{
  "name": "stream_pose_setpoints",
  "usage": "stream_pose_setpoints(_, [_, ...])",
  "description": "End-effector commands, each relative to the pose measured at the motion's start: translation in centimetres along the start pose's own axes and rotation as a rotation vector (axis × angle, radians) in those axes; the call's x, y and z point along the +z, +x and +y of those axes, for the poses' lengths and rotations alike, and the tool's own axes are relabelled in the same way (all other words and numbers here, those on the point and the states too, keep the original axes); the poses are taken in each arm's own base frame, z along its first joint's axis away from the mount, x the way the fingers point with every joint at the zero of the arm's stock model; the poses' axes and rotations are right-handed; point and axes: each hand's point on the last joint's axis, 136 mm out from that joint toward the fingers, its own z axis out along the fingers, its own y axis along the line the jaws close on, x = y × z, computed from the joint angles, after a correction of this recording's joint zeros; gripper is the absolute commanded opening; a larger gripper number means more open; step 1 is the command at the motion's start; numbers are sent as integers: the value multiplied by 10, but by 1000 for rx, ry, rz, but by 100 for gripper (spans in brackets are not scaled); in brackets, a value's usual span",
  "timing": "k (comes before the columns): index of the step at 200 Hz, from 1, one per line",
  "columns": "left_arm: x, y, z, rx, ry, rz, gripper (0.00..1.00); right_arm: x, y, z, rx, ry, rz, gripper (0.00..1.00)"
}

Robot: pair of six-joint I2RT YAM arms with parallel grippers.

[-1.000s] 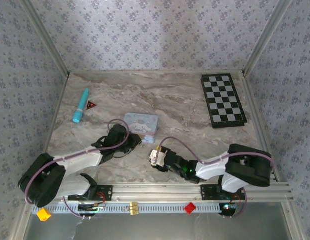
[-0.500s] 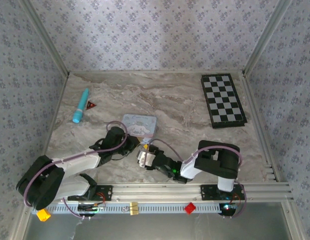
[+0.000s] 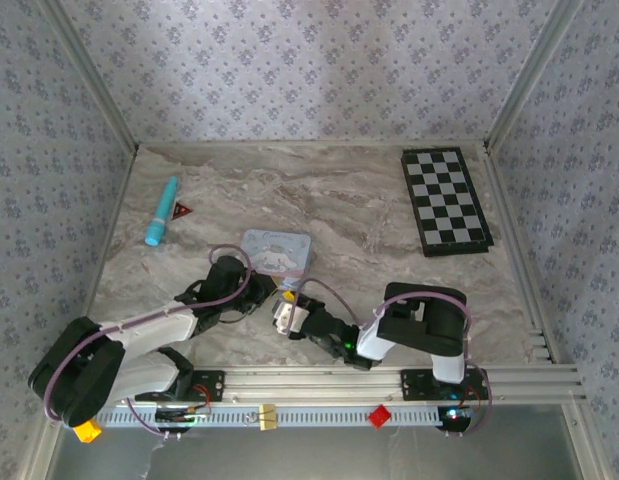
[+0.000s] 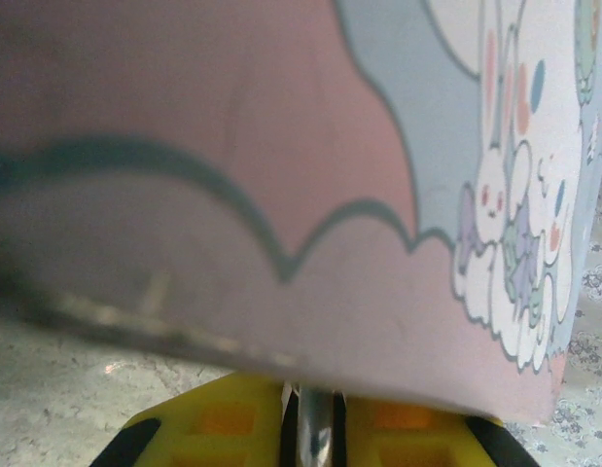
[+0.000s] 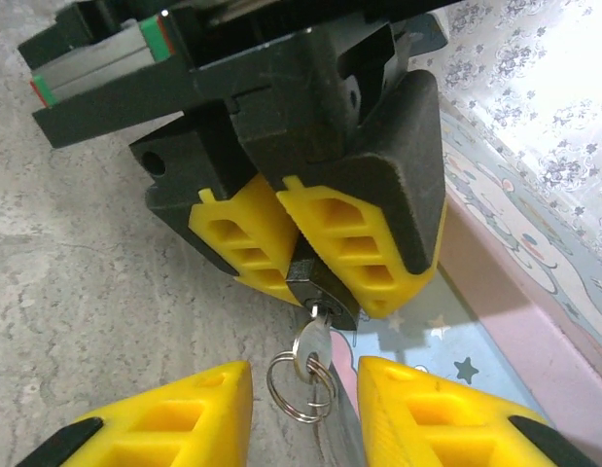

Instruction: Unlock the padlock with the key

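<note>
Right gripper [image 5: 305, 377]: moulded yellow fingers [image 5: 174, 418] with ribbed recesses stand apart, flanking a thin wire key ring [image 5: 301, 386] with no visible contact. The ring hangs from a small silver key [image 5: 316, 338], which is seated in the face of the padlock [image 5: 318, 284] turned toward this gripper. The padlock is a small black blocky body, and the left gripper [image 5: 328, 294] is clamped on it, matching yellow pads [image 5: 364, 243] pressed on opposite sides with black housings behind them. The overhead view places both grippers nose to nose near the front of the marble-patterned table [image 3: 389, 260], just short of the tin box [image 3: 279, 248]. The tin is rectangular with a pale blue printed lid and a smooth pink side wall. The left wrist view shows that wall at close range, with scalloped dark outlines and a white cartoon rabbit [image 4: 495, 195], and a bright metal piece between the yellow fingers at the lower edge. Farther back on the left lies a turquoise cylindrical tube [image 3: 161, 211], with a small red triangular piece [image 3: 181, 210] just beside it. At the right rear, a flat black-and-white chessboard [image 3: 447, 200]
</note>
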Motion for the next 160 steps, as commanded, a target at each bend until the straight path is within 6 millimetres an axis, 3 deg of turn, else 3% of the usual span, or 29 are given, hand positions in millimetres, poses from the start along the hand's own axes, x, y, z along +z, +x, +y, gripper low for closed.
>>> stream_pose_setpoints(1, [-3,2,-8,-15,41,20,0,4,-9,-4,39,47,-30,33])
stream_pose_setpoints(160, [-5,6,-20,1,78,22,0,10,-12,-12,127,95,-59,25])
